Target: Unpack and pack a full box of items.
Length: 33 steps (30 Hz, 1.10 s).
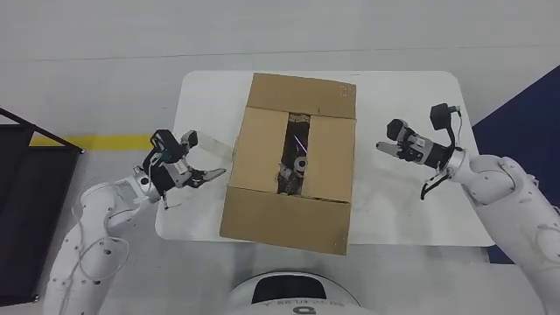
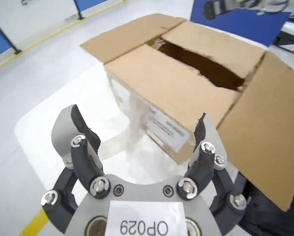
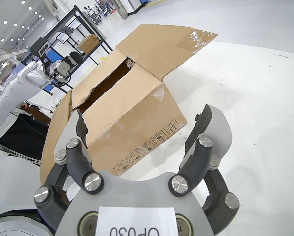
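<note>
White arm shells [image 1: 87,219], black cables [image 1: 457,124]. Left end effector [image 2: 138,114], right end effector [image 3: 143,114]: grey plates [image 2: 142,195], black ribbed pads [image 2: 84,128], silver screws [image 2: 99,185], white labels [image 2: 147,216].

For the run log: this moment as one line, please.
box on table, top flaps ajar, items visible | left gripper open, empty, beside box | right gripper open, empty, opposite side

We saw our left pincer [image 2: 139,114] spread wide and empty over the white counter [image 2: 63,104], facing the cardboard box [image 2: 171,82], whose top showed a long dark gap down the middle.
</note>
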Available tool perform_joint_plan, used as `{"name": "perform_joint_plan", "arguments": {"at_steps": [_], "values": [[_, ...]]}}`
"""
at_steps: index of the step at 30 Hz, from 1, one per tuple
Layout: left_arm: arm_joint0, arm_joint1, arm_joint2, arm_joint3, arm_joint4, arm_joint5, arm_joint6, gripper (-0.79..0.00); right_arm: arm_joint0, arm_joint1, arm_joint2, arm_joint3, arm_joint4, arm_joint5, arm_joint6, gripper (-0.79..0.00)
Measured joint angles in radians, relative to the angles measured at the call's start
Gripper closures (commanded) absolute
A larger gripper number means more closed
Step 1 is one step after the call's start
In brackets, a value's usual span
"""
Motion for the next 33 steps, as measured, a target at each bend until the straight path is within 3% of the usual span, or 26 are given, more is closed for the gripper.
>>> {"name": "perform_joint_plan", "arguments": {"at_steps": [2,5,12,19,24,33], "values": [[-0.013,-0.004,0.026,0.006,0.076,0.115,-0.020,-0.785,-0.003,-0.003,-0.002,-0.008,-0.017,0.017,-0.009,-0.785],[-0.030,-0.010,0.082,0.047,0.168,0.203,0.000,-0.785,-0.010,-0.008,0.000,-0.022,-0.050,0.052,-0.030,-0.785],[-0.066,-0.019,0.188,0.097,0.266,0.236,0.024,-0.785,-0.042,-0.014,0.016,-0.060,-0.103,0.098,-0.071,-0.785],[-0.118,-0.034,0.270,0.093,0.267,0.286,-0.024,-0.785,-0.068,-0.017,0.038,-0.071,-0.118,0.112,-0.091,-0.785],[-0.155,-0.046,0.331,0.084,0.238,0.304,-0.081,-0.785,-0.098,-0.018,0.071,-0.067,-0.119,0.078,-0.140,-0.785],[-0.244,-0.075,0.419,0.104,0.197,0.426,-0.170,-0.785,-0.150,-0.017,0.136,-0.073,-0.186,0.011,-0.241,-0.785]]}}
